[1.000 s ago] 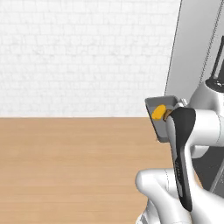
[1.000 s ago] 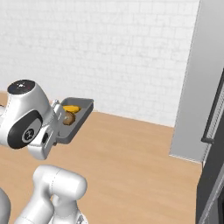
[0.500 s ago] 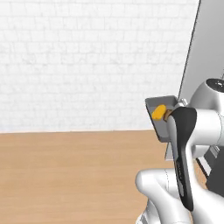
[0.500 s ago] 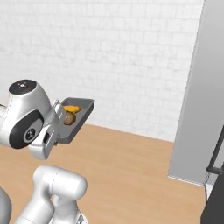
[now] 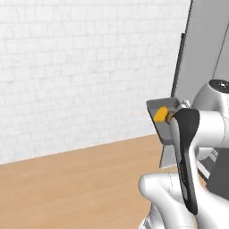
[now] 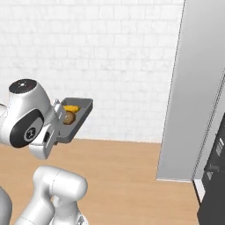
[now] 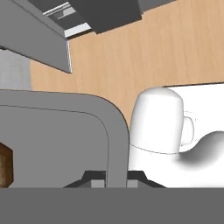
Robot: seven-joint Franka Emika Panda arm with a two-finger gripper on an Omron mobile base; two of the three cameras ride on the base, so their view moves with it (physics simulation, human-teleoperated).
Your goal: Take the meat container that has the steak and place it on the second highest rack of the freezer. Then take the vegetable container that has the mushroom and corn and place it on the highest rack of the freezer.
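I am holding the grey vegetable container (image 6: 78, 117) up in front of the arm, tilted, above the wooden floor. Yellow corn (image 6: 70, 108) and a brown mushroom (image 6: 67, 117) lie inside it. From the left base view the container (image 5: 162, 129) shows past the arm with the corn (image 5: 160, 114) at its edge. In the hand view my gripper (image 7: 116, 180) is shut on the container's rim (image 7: 114, 140), and a bit of the mushroom (image 7: 4, 165) shows at the left. The freezer's tall grey door (image 6: 191, 88) stands to the right.
A white brick wall (image 5: 80, 67) runs across the back, above a wooden floor (image 6: 123, 176). Beyond the grey door (image 5: 203, 49) a dark appliance front (image 6: 215, 176) shows at the far right. My own white arm (image 5: 192, 147) blocks the near right of the left base view.
The whole picture has shifted in both base views, so the base has driven. The wall now takes more of the view. The container stays in the grip, same place relative to the arm.
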